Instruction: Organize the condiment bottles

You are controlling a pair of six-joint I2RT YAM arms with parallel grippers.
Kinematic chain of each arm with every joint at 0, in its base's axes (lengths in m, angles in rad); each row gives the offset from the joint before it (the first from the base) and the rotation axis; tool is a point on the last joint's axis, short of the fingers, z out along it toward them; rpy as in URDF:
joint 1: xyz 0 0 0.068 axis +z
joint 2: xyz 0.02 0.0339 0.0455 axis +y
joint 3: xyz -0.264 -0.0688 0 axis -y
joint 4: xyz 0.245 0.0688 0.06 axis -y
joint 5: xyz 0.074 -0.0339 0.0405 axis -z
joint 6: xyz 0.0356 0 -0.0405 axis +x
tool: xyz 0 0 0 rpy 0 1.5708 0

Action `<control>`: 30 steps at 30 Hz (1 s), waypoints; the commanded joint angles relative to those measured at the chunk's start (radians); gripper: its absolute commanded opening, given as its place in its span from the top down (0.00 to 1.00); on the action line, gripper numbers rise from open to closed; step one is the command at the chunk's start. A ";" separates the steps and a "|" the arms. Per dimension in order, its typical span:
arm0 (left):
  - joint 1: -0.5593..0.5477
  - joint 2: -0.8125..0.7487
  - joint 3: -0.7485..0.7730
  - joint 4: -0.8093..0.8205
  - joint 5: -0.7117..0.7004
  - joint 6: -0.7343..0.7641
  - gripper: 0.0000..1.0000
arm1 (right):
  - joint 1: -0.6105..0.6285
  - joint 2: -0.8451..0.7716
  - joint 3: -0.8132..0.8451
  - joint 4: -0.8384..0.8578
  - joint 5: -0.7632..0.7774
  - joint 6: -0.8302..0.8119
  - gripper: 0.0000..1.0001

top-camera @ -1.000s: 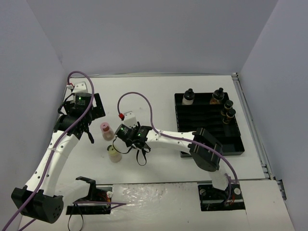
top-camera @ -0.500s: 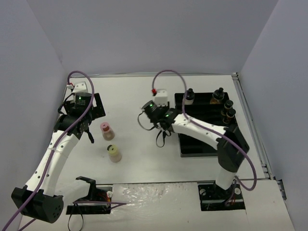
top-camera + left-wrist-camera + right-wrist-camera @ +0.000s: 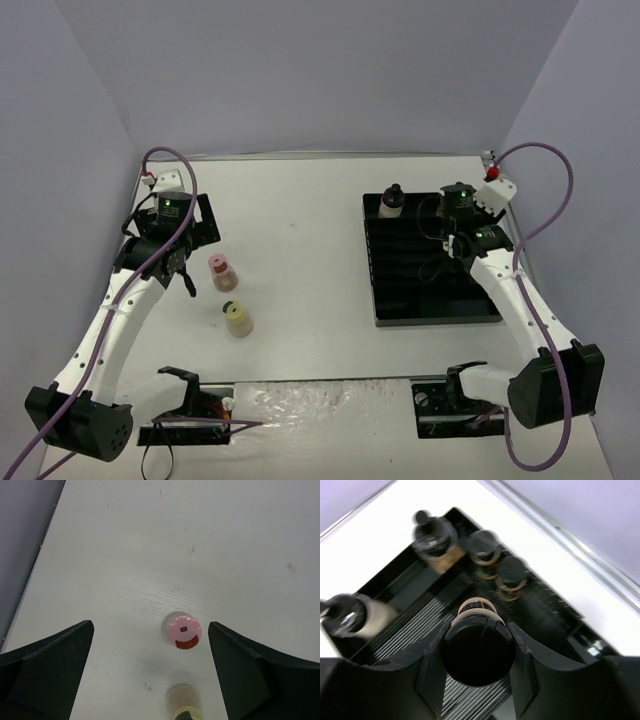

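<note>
Two arms: L reached to the table's far-left side, left gripper (image 3: 150, 627) spread wide, empty, near pink-capped jar (image 3: 183, 631). R bent over far end of tray (image 3: 430, 290), right gripper (image 3: 477, 630) clamped on a black-capped jar (image 3: 478, 655). Jars: 7. 5 black-capped, 4 standing in tray's far rows + the held one. Pink one & yellow-capped jar (image 3: 238, 319) stood close together on white table (image 3: 300, 230). Pale grey walls (image 3: 300, 70) on 3 sides.

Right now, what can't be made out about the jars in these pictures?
Top view: the right arm covers the black tray's far right corner, hiding jars there.
Right wrist view: the far jars are blurred, labels unreadable; the right claw grips a black-capped jar whose cap hides its contents.
Left wrist view: the yellow-capped jar is cut off by the bottom edge.
</note>
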 commanded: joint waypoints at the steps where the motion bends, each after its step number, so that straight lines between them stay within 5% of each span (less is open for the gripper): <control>1: 0.008 -0.002 0.030 0.053 -0.003 -0.011 0.03 | -0.175 -0.043 -0.056 0.027 -0.056 -0.002 1.00; 10: 0.008 0.000 0.034 0.046 -0.009 -0.011 0.03 | -0.305 -0.048 -0.118 0.064 -0.096 -0.049 1.00; 30: 0.007 0.055 0.032 0.043 0.022 -0.017 0.03 | -0.325 0.097 -0.134 0.165 -0.068 -0.068 1.00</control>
